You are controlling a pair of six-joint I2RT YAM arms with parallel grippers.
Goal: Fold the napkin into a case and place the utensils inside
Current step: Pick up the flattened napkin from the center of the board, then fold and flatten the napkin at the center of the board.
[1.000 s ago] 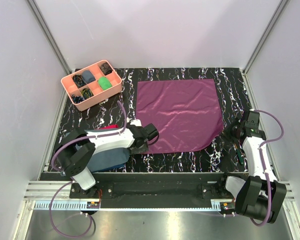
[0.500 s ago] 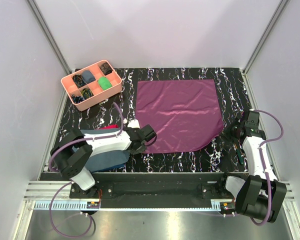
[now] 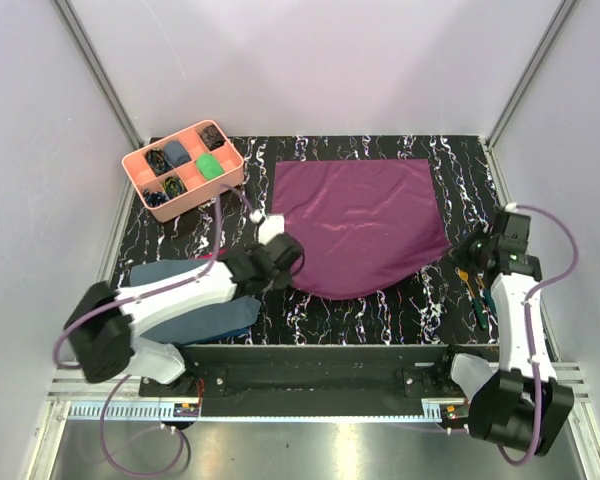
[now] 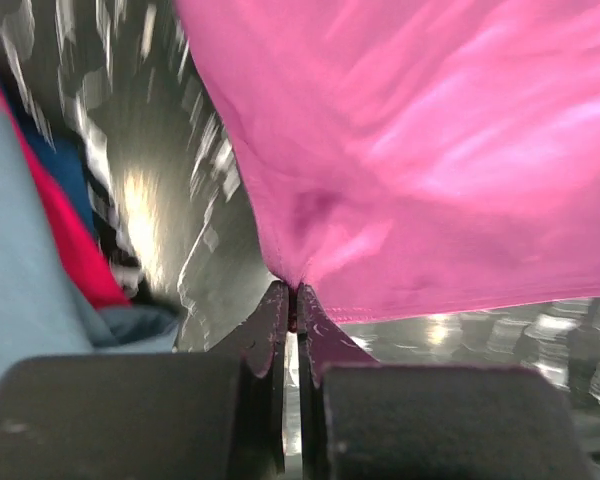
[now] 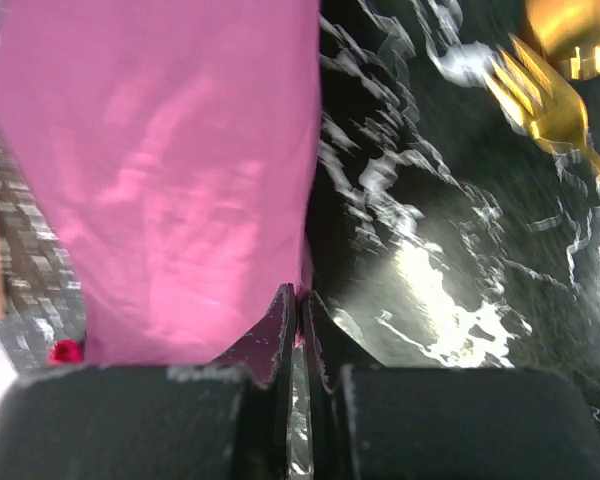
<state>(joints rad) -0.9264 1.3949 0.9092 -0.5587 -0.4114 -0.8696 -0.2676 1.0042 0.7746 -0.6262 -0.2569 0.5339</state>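
The plum-purple napkin (image 3: pixel 365 225) lies spread on the black marbled table, its near edge lifted at both near corners. My left gripper (image 3: pixel 292 252) is shut on the napkin's near-left corner; in the left wrist view the cloth (image 4: pixel 420 150) hangs from the pinched jaws of that gripper (image 4: pixel 294 290). My right gripper (image 3: pixel 462 252) is shut on the near-right corner, and in the right wrist view the cloth (image 5: pixel 180 190) rises from the closed tips of that gripper (image 5: pixel 299 293). The utensils (image 3: pixel 474 293) lie on the table by the right arm; a golden fork (image 5: pixel 545 95) shows in the right wrist view.
A pink compartment tray (image 3: pixel 183 168) with small items stands at the back left. A slate-blue cloth (image 3: pixel 202 310) lies under the left arm, with a red cloth (image 4: pixel 65 230) beside it. Grey walls enclose the table on three sides.
The left gripper closed on the napkin's near-left corner and moved away from me and upward. The right gripper rose with its corner. The napkin's near edge has drawn inward and lifted.
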